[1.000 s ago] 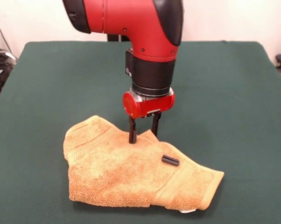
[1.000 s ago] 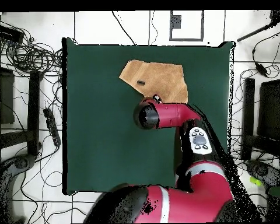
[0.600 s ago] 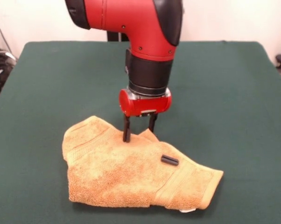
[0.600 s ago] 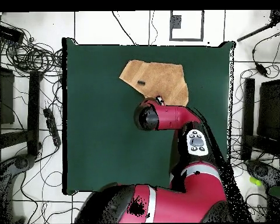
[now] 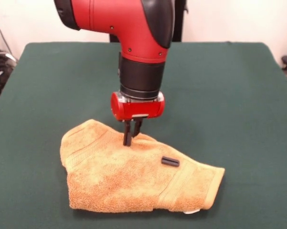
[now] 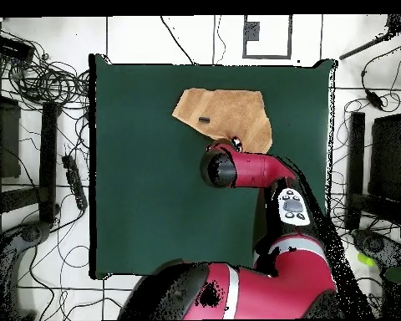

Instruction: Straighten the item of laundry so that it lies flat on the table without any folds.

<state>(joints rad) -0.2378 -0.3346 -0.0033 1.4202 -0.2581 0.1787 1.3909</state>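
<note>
Nearest the camera, the towel's folded end with its ribbed band and a sliver of white tag sits close to the bench's front edge. The towel lies doubled over in a lumpy wedge, not flat, toward the bench's near side. A small black cylinder rests on top of it, just behind the band. If the cloth is dragged or lifted, my guess is that piece rolls off or gets trapped under a fold.

Further back, the end effector is down at the towel's rear edge, fingers drawn close together and apparently pinching a little ridge of terry. That's a thin bite. It could slip free as soon as the pull starts, or it may have caught both layers, in which case the whole bundle slides instead of opening.

Beyond that, open green bench, so there's room to spread. The overhead view shows the towel near one long edge, arm over its corner.
</note>
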